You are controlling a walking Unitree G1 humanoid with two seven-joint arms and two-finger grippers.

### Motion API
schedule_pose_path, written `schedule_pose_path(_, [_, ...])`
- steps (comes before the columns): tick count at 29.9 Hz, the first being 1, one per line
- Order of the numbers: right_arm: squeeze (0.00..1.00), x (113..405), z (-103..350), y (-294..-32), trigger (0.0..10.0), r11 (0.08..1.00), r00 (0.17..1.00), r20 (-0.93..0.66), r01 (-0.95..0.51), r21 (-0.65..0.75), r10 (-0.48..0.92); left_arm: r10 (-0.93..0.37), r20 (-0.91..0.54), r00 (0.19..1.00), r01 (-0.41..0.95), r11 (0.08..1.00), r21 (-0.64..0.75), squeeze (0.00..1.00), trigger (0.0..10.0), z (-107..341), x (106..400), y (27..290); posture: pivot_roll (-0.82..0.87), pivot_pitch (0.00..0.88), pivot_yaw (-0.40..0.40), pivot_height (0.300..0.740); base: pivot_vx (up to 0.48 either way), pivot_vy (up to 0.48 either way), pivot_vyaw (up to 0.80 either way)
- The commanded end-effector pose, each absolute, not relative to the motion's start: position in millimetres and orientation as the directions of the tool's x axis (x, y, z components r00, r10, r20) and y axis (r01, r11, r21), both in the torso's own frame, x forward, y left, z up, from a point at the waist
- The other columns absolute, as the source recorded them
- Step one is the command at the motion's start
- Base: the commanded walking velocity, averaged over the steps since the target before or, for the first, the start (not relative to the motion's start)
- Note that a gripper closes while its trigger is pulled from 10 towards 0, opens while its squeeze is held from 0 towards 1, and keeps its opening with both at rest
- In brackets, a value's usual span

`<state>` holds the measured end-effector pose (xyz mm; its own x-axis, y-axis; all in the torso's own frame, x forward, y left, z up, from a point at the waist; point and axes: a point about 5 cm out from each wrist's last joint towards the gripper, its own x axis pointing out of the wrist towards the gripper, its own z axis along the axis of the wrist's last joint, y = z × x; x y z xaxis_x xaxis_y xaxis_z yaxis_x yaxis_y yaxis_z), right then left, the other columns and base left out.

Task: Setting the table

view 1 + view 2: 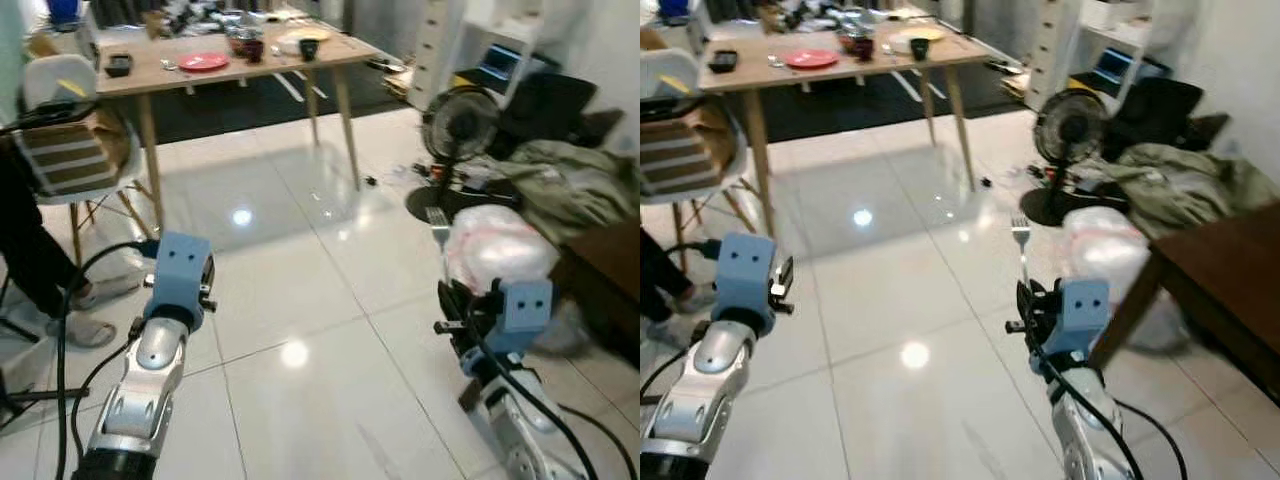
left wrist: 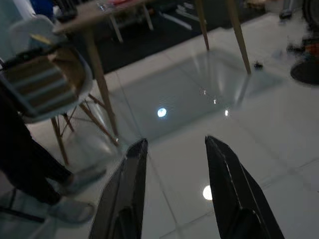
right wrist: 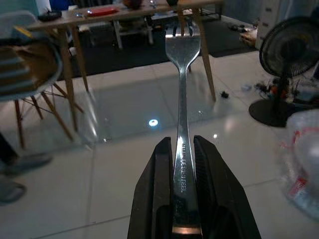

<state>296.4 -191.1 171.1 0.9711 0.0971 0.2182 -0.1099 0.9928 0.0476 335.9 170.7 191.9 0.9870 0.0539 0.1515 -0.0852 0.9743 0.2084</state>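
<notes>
A steel fork (image 3: 181, 99) is held about level, tines forward, with my right gripper (image 3: 182, 149) shut on its handle; the fork (image 1: 439, 232) juts out ahead of the right arm (image 1: 500, 330) at the lower right. My left gripper (image 2: 174, 149) is open with nothing between its fingers, held out over the white tile floor at the lower left (image 1: 175, 280). Ahead stands a wooden dining table (image 1: 150, 78) carrying a red plate (image 1: 203, 62), a yellowish plate (image 1: 303, 38), dark cups (image 1: 250, 48) and a small black dish (image 1: 118, 66).
A white chair (image 1: 70, 130) with a striped brown bag on it stands at the table's left end, and a person's leg and slipper (image 1: 80, 325) are beside it. A floor fan (image 1: 455, 135), a plastic bag (image 1: 495, 245), a pile of clothes (image 1: 560, 185) and dark furniture (image 1: 610, 270) crowd the right.
</notes>
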Motion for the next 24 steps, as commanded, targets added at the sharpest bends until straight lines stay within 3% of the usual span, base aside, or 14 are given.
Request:
schedule_pose_path(1, [0.00, 295.6, 171.8, -189.7, 10.0, 0.992, 0.969, 0.229, -0.111, 0.053, 0.096, 0.072, 0.138, 0.988, -0.102, 0.970, 0.223, 0.00, 10.0, 186.9, 334.3, 177.0, 0.02, 0.103, 0.069, 0.740, 0.465, 0.000, 0.00])
schedule_pose_path(16, [0.00, 297.9, 173.0, -195.5, 10.0, 0.995, 0.972, 0.231, -0.070, 0.076, 0.051, 0.071, 0.138, 0.988, -0.100, 0.971, 0.218, 0.00, 10.0, 186.9, 334.9, 177.4, 0.02, 0.099, 0.067, 0.740, 0.464, 0.000, 0.00])
schedule_pose_path(24, [0.00, 298.6, 172.3, -197.6, 10.0, 0.995, 0.973, 0.228, -0.058, 0.083, 0.038, 0.065, 0.138, 0.988, -0.094, 0.971, 0.218, 0.00, 10.0, 186.8, 335.7, 176.4, 0.02, 0.094, 0.069, 0.740, 0.464, 0.000, -0.57])
